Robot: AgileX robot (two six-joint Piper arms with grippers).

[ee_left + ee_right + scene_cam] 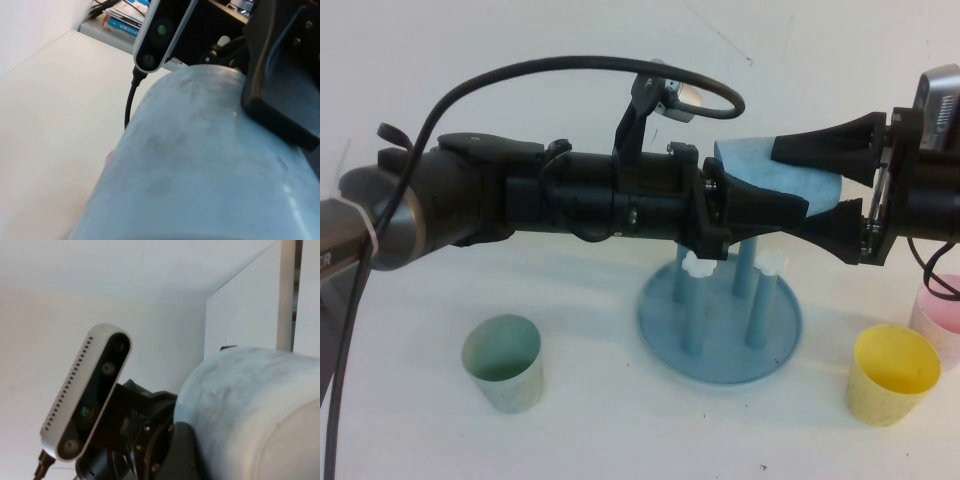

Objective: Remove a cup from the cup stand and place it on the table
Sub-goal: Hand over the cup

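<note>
The light blue cup lies on its side in the air above the blue cup stand, clear of its white-capped pegs. My left gripper reaches in from the left and is shut on the cup, which fills the left wrist view. My right gripper comes from the right, one finger above and one below the cup, pressing on it. The cup's pale base end shows in the right wrist view. The white table lies below.
A pale green cup stands at front left. A yellow cup and a pink cup stand at the right, next to the stand. A black cable arcs over the left arm.
</note>
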